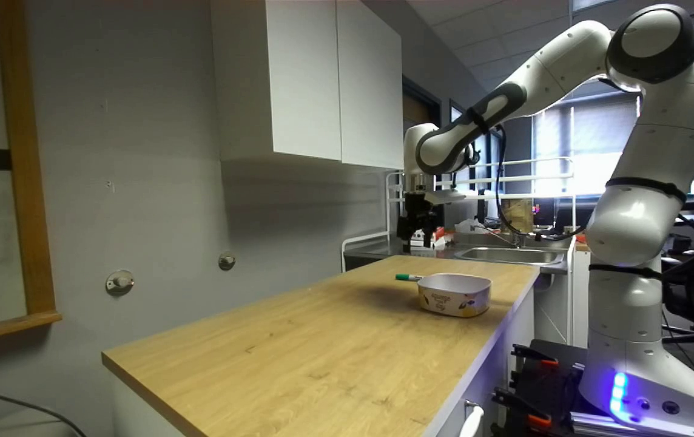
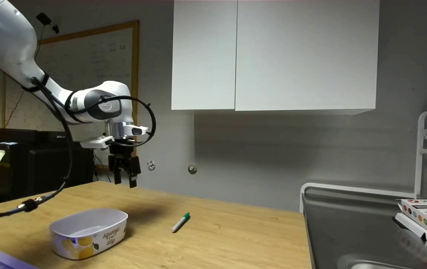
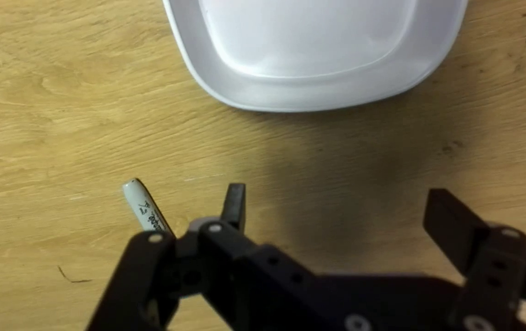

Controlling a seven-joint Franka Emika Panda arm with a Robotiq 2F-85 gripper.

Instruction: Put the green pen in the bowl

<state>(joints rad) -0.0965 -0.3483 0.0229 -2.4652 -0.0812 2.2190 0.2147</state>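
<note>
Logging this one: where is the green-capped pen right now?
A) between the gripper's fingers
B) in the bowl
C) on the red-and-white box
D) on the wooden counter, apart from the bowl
D: in an exterior view the green-capped pen lies on the wooden counter, with wood showing between it and the bowl, while the gripper stands open.

Close downward wrist view, bowl (image 2: 89, 239) common to all three views

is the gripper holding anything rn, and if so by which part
Nothing is held: the gripper is open, and the green pen and bowl both rest on the counter.
</note>
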